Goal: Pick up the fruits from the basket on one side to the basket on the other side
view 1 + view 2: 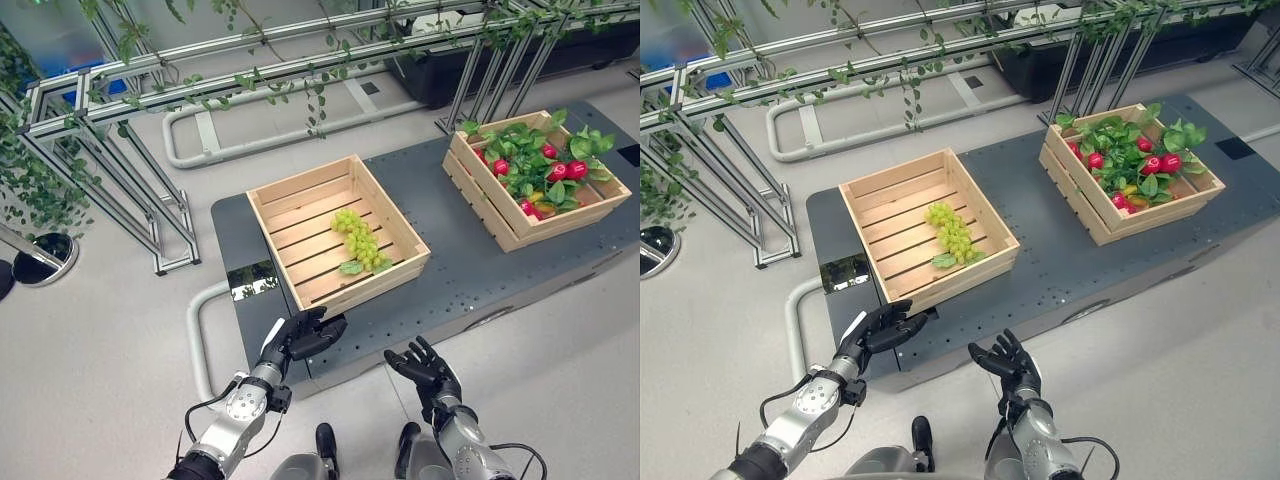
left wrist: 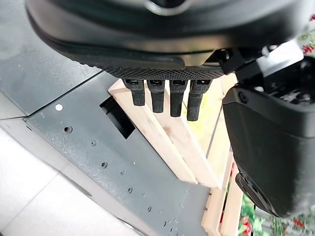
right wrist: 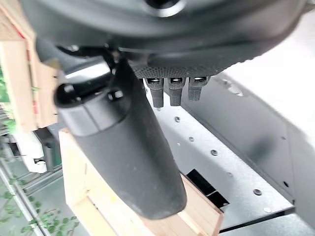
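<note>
Left wrist view cuts the left hand (image 2: 167,101) down to a row of straight fingertips and a bulky thumb, with a wooden crate corner past them; nothing lies between fingers and thumb. Right wrist view likewise shows the right hand (image 3: 172,91) with short straight fingertips and the thumb across the foreground, holding nothing. From the head camera, both hands hang open, fingers spread, at the near edge of the dark grey platform (image 1: 470,250), the left hand just before the near crate (image 1: 338,232), the right hand (image 1: 425,368) lower and apart from it. The near crate holds one bunch of green grapes (image 1: 358,238) with a leaf, lying on the slatted floor towards its right wall. The far crate (image 1: 535,178), well apart on the right, holds red fruits (image 1: 562,170) among green leaves (image 1: 525,160); the leaves hide much of its contents, and a yellowish item near its front cannot be identified.
</note>
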Robot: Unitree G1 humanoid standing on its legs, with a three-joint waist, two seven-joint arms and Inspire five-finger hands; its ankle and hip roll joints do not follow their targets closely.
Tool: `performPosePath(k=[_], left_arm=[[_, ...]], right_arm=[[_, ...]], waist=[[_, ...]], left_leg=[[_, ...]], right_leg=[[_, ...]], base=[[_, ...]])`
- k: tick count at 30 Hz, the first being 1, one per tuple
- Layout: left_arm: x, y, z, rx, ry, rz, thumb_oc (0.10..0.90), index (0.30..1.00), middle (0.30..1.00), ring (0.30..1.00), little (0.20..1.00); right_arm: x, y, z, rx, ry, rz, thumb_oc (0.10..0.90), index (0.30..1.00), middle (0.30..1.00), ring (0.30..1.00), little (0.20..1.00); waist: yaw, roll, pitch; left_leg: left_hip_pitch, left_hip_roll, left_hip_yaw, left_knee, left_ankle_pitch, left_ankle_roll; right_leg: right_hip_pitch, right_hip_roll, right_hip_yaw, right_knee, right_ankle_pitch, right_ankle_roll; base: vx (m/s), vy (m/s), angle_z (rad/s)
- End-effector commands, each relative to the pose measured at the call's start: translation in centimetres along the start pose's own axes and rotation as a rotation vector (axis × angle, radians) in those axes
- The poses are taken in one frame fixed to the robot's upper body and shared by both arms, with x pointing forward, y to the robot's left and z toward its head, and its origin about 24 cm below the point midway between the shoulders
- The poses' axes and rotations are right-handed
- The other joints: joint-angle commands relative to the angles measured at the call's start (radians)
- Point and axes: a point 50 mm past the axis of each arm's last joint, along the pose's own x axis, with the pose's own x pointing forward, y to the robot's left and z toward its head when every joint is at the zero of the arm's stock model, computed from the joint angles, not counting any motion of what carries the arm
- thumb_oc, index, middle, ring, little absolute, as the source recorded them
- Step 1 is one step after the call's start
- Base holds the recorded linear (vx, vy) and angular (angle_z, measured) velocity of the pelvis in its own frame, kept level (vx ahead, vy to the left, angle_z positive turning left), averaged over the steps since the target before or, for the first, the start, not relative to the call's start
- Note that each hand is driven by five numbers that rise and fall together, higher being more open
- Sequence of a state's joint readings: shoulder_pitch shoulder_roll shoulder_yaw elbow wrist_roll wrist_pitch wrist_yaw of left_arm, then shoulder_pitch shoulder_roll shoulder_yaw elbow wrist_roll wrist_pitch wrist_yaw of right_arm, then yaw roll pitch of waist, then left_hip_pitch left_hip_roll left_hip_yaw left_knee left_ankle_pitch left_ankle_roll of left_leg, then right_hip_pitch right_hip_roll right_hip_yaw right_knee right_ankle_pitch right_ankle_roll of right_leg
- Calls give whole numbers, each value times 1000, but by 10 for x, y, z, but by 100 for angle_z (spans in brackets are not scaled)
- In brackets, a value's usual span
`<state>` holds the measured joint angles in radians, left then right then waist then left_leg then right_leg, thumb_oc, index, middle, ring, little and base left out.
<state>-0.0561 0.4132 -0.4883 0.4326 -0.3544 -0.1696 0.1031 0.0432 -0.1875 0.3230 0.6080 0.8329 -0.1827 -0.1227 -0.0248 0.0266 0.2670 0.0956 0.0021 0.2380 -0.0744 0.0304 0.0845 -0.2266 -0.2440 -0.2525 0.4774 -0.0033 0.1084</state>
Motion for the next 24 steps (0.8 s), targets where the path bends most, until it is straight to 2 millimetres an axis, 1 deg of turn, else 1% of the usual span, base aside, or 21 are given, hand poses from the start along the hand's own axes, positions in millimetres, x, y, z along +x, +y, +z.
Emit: performPosePath(k=[1, 2, 3, 4, 5, 6, 7, 8, 9, 10, 11, 12, 13, 14, 15, 18, 20, 21, 22, 23, 24], left_arm=[[16, 2, 67, 13, -311, 9, 800, 900, 900, 900, 900], [18, 2, 76, 17, -342, 15, 800, 900, 900, 900, 900], [21, 1, 84, 20, -373, 15, 800, 900, 900, 900, 900], [23, 0, 91, 27, -403, 9, 800, 900, 900, 900, 900], [22, 0, 93, 48, -409, -8, 800, 900, 900, 900, 900], [21, 0, 93, 48, -408, -8, 800, 900, 900, 900, 900], [20, 1, 90, 27, -387, 12, 800, 900, 900, 900, 900], [15, 1, 90, -2, -397, -10, 800, 900, 900, 900, 900], [13, 1, 90, -2, -400, -22, 800, 900, 900, 900, 900], [12, 1, 90, 1, -415, -36, 800, 900, 900, 900, 900], [13, -2, 93, -4, -445, -57, 800, 900, 900, 900, 900], [14, -8, 100, 3, -491, -83, 800, 900, 900, 900, 900], [15, -13, 106, 17, -523, -99, 800, 900, 900, 900, 900], [14, -17, 114, 43, -571, -109, 800, 900, 900, 900, 900], [14, -17, 128, 70, -645, -101, 800, 900, 900, 900, 900], [13, -9, 151, 82, -741, -75, 800, 900, 900, 900, 900], [6, 0, 178, 44, -872, -77, 800, 900, 900, 900, 900], [-7, 8, 200, -45, -1003, -45, 800, 900, 900, 900, 900], [-11, 14, 206, -130, -1028, -17, 800, 900, 900, 900, 900], [-15, 23, 209, -231, -1070, 48, 800, 900, 900, 900, 900], [-15, 24, 209, -240, -1067, 53, 800, 900, 900, 900, 900]], right_arm=[[5, 16, 32, 51, -174, 52, 800, 900, 900, 900, 900], [9, 19, 38, 51, -190, 56, 800, 900, 900, 900, 900], [13, 21, 45, 53, -207, 52, 800, 900, 900, 900, 900], [16, 23, 52, 53, -224, 47, 800, 900, 900, 900, 900], [17, 20, 53, 46, -221, 18, 800, 900, 900, 900, 900], [17, 20, 53, 46, -221, 18, 800, 900, 900, 900, 900], [15, 22, 51, 51, -206, 3, 800, 900, 900, 900, 900], [6, 28, 51, 39, -233, 51, 800, 900, 900, 900, 900], [3, 27, 51, 13, -249, 58, 800, 900, 900, 900, 900], [1, 21, 51, -22, -262, 39, 800, 900, 900, 900, 900], [2, 14, 54, -12, -269, 12, 800, 900, 900, 900, 900], [5, 8, 63, 13, -285, -7, 800, 900, 900, 900, 900], [8, 5, 68, 12, -299, -8, 800, 900, 900, 900, 900], [12, 3, 77, -18, -324, -7, 800, 900, 900, 900, 900], [14, -1, 85, -31, -347, -20, 800, 900, 900, 900, 900], [14, -7, 87, -31, -342, -34, 800, 900, 900, 900, 900], [13, -10, 81, -37, -323, -48, 800, 900, 900, 900, 900], [12, -13, 77, -38, -316, -54, 800, 900, 900, 900, 900], [12, -13, 76, -33, -314, -57, 800, 900, 900, 900, 900], [12, -13, 73, -24, -313, -55, 800, 900, 900, 900, 900], [12, -12, 73, -22, -314, -53, 800, 900, 900, 900, 900]], waist=[[2, -2, 43], [2, -1, 49], [0, 3, 57], [-2, 4, 62], [-6, -2, 50], [-8, -2, 50], [-8, -14, 47], [-21, -35, 47], [-25, -44, 46], [-26, -53, 57], [-25, -49, 78], [-22, -37, 101], [-23, -27, 113], [-24, -21, 127], [-24, -17, 133], [-33, -14, 138], [-40, -11, 143], [-39, -7, 145], [-35, -5, 144], [-33, -3, 146], [-33, -3, 145]], left_leg=[[-30, 25, -44, 13, -79, -48], [-44, 33, -40, 8, -77, -47], [-46, 42, -46, 1, -82, -49], [-48, 54, -55, -6, -81, -55], [-57, 89, -61, 7, -75, -75], [-58, 89, -62, 9, -75, -75], [-61, 112, -45, 57, -80, -85], [-68, 144, -9, 140, -98, -99], [-83, 153, -4, 179, -105, -103], [-146, 178, -11, 296, -78, -121], [-207, 190, -34, 347, -40, -140], [-230, 191, -32, 299, -4, -157], [-221, 195, -13, 241, -7, -166], [-192, 190, 11, 189, -19, -158], [-206, 161, -23, 167, -14, -146], [-197, 148, -24, 129, -11, -143], [-181, 137, -30, 91, -6, -142], [-174, 130, -39, 81, -10, -141], [-174, 127, -45, 77, -10, -140], [-164, 123, -54, 68, -12, -139], [-164, 122, -54, 66, -12, -139]], right_leg=[[90, 10, 23, -195, 42, -6], [83, 1, 46, -303, 98, -5], [81, -6, 77, -373, 130, 1], [91, -7, 105, -428, 141, 8], [123, 13, 107, -433, 87, 9], [124, 13, 105, -432, 86, 9], [131, 20, 78, -380, 47, 10], [134, 25, 50, -343, 8, 7], [142, 28, 45, -345, 0, -1], [159, 37, 36, -347, -11, -23], [171, 48, 27, -351, -20, -40], [182, 54, 8, -357, -29, -47], [192, 55, -10, -356, -45, -43], [190, 49, -18, -354, -56, -40], [162, 45, -9, -356, -43, -41], [138, 41, -1, -354, -40, -30], [135, 36, 1, -360, -34, -20], [139, 34, 0, -363, -37, -19], [139, 34, 1, -365, -36, -19], [145, 33, 2, -368, -37, -19], [144, 34, 2, -371, -35, -19]], base=[[22, -331, 28], [8, -372, 26], [43, -408, 33], [178, -602, 32], [162, -488, 22], [222, -514, 53], [238, -427, 84], [290, -507, 86], [240, -445, 55], [95, -271, 38], [20, -192, 43], [-6, -36, 41], [42, 87, 20], [61, 166, 6], [55, 172, -13], [47, 78, -38], [86, 57, -12], [102, 41, 17], [110, 23, 13], [66, 6, 9], [67, -2, 16]])
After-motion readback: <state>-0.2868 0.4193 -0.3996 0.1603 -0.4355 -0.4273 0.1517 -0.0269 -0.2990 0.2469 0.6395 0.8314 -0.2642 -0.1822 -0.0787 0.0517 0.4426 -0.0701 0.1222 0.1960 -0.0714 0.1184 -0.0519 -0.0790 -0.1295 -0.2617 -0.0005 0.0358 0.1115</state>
